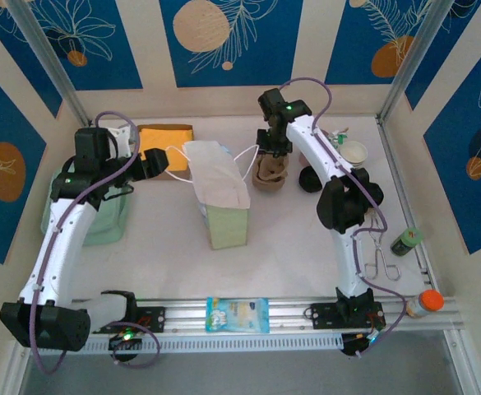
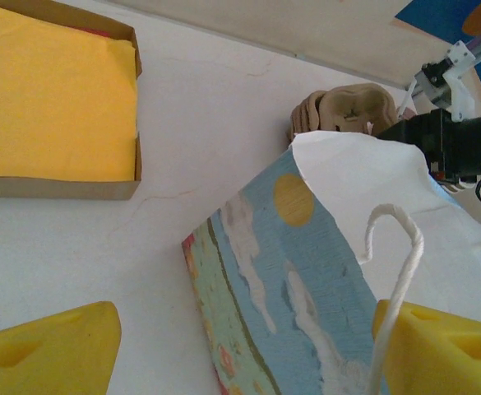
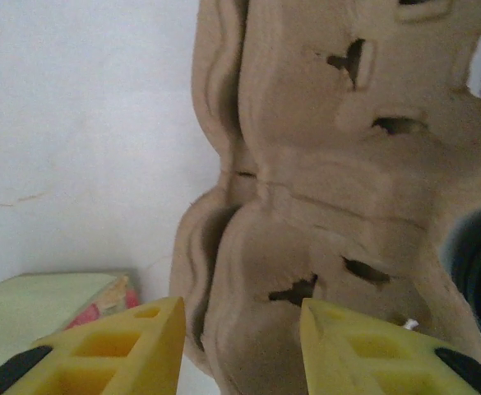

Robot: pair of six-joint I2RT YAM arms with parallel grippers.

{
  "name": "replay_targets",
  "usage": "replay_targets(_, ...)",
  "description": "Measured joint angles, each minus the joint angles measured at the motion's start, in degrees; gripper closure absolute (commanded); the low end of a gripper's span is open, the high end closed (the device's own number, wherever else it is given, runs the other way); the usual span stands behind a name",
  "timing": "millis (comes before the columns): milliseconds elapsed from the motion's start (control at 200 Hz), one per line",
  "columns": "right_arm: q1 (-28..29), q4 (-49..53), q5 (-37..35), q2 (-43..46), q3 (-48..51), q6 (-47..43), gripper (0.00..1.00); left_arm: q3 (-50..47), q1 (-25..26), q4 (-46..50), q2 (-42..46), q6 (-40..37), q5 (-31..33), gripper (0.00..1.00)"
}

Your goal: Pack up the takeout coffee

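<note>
So far nothing is packed: the takeout coffee [image 1: 310, 179], which I know only by its black lid, stands on the worktop [image 1: 289, 239] just right of the pulp cup carrier [image 1: 269, 174], outside the open paper bag [image 1: 228, 226]. My left fingers [image 2: 51, 354] are spread wide and hold nothing, with the bag's white cord handle [image 2: 398, 271] hanging between them. My right fingers [image 3: 125, 346] sit half apart in the air above the carrier, not pinching it, so I judge the whole job remains: take the cup and lower it into the bag.
</note>
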State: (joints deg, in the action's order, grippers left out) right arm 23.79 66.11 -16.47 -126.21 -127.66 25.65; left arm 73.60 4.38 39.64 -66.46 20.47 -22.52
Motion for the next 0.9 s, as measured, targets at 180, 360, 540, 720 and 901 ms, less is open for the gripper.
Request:
replay_targets(180, 0.48, 0.35, -3.28, 1.81, 1.33, -0.22, 0.57, -0.76, -0.66, -0.24, 0.13, 0.02, -0.46, 0.20)
replay_targets(360, 0.17, 0.17, -5.57, 7.08, 5.84, -0.22, 0.57, -1.03, -0.87, -0.31, -0.02, 0.02, -1.22, 0.20)
replay_targets(540, -2.12, -1.53, -5.25, 12.35, 12.26, -0.20, 0.55, -1.20, -0.90, -0.87, -0.02, 0.02, -1.70, 0.20)
replay_targets(720, -4.13, -4.11, -1.75, 13.51, 19.34, -0.17, 0.55, -1.27, -0.96, -1.44, -0.02, 0.07, -2.93, 0.20)
replay_targets(901, -4.57, -5.84, 1.64, 13.49, 22.64, -0.22, 0.59, -1.27, -1.01, -1.53, -0.02, 0.07, -2.99, 0.20)
